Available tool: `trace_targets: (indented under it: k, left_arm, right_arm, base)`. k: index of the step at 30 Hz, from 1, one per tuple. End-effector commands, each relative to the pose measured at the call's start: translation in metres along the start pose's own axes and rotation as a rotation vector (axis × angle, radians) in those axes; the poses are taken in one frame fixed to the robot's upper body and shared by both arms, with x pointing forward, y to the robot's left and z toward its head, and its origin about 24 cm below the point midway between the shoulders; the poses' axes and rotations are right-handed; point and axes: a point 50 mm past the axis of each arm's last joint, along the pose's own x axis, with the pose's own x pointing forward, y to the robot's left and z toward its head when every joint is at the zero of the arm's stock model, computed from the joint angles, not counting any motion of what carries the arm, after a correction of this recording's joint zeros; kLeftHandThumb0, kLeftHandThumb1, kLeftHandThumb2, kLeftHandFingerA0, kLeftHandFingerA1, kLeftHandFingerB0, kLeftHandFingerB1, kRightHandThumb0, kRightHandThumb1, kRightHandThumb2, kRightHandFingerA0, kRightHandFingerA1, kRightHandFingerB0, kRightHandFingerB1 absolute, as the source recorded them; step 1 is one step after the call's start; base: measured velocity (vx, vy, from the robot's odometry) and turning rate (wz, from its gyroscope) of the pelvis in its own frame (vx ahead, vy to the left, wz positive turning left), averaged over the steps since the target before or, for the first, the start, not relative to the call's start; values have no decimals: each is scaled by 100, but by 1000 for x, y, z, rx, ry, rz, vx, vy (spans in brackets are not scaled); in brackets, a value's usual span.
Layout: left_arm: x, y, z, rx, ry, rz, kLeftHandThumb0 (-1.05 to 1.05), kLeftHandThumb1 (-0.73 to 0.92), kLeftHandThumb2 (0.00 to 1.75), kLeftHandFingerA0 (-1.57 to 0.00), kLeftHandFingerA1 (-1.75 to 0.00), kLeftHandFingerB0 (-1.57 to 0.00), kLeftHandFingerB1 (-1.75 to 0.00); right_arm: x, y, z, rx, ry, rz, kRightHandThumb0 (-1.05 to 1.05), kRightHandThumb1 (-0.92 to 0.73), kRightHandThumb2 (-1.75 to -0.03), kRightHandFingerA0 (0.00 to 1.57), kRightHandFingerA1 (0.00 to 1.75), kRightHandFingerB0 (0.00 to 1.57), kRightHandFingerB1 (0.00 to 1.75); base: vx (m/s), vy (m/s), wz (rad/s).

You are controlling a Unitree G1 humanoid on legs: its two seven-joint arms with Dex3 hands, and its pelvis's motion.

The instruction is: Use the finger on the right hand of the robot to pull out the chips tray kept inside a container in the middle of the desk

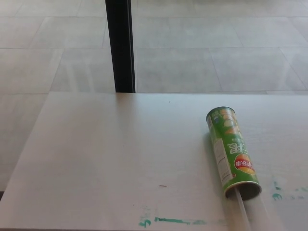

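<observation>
Your can lies on its side on the desk, right of centre. It's green, with a white label strip down its left side and a red and yellow logo near the open end. The closed end points away from you, toward the far edge. The open mouth faces the near edge and tilts slightly right. The inside of the mouth looks dark.

The tray sticks out of the mouth as a pale, thin strip. It runs from the can's rim down toward the bottom of the frame, lying on the desk. It's faint against the light surface, so you can't tell its far edges well.

Neither of your hands shows in the head view, left or right. So their fingers can't be judged: no open or closed call here. Nothing touches the can or the tray.

Green paint marks streak the desk near the front edge, left of the can. More small green marks sit just right of the can's mouth.

Behind the desk you see a pale tiled floor. A black post stands upright at the desk's far edge, left of centre.
</observation>
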Motion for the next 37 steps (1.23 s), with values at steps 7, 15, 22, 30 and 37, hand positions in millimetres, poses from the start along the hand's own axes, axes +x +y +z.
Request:
trace_targets:
  k: [7,15,22,30,37]
  left_arm:
    - [-3,7,-3,-6,1,13,-75,84,66,-31,-92,-37,-77]
    - [-2,4,-3,-14,6,12,-76,83,65,-33,-94,-41,-95]
    - [-2,0,-5,-44,-3,9,-75,83,66,-32,-94,-38,-80]
    - [-2,0,-9,-49,20,7,-76,83,66,-32,-92,-37,-74]
    - [-2,-1,-15,-48,41,28,-74,82,64,-34,-95,-35,-81]
  right_arm:
    - [-65,39,-101,292,468,-224,-11,-36,-85,89,98,0,47]
    - [-78,106,-122,340,705,-348,-14,-55,-56,86,111,28,36]
    - [-77,139,-126,576,835,-348,-18,-52,-55,76,110,28,39]
    - [-80,165,-141,949,908,-32,-42,-71,-61,72,62,58,51]
    - [-78,190,-130,1023,924,77,-40,-68,-60,71,60,68,54]
  base:
    - [0,0,0]
    - [0,0,0]
    - [0,0,0]
    - [0,0,0]
    - [0,0,0]
